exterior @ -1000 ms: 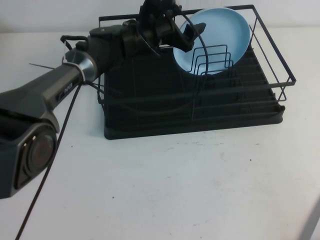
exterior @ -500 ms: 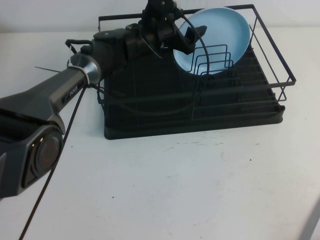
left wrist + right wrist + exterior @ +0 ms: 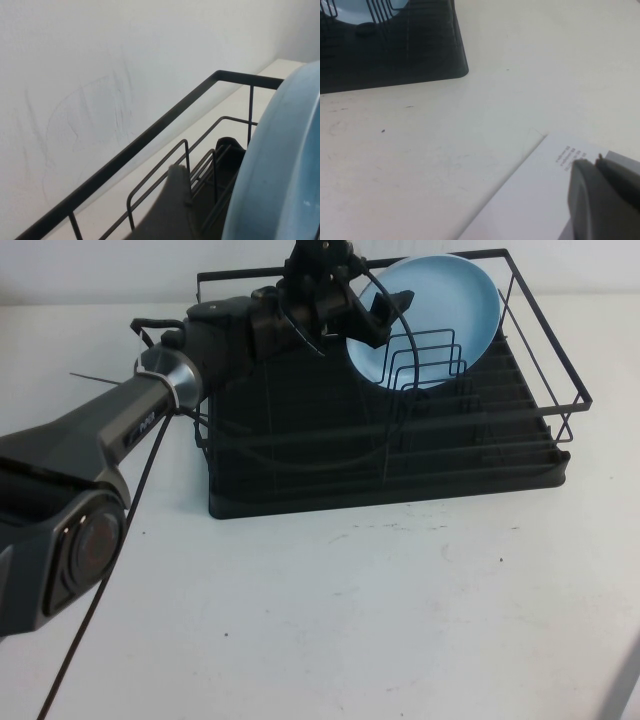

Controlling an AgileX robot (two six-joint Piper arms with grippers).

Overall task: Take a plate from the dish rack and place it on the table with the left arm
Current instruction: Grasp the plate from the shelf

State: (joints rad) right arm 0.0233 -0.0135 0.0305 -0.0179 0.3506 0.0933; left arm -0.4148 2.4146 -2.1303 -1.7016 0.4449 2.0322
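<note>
The left arm [image 3: 120,420] is stretched across the white worktop [image 3: 400,620] to the black dish rack [image 3: 545,350], its left tool [image 3: 385,308] set at the rim of the light blue plate [image 3: 440,310], which leans on the wire dividers [image 3: 425,360] at the rack's back right. The tool is spread, not pinching. If lifted askew, the plate may be snagged on the dividers. The left wrist view shows a finger [image 3: 170,210] beside the plate's edge [image 3: 270,165]. The right tool [image 3: 600,200] is shown low over the worktop, shut.

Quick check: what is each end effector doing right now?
Left end effector: at the plate rim in the dish rack; open.
Right end effector: parked over the table; shut.
</note>
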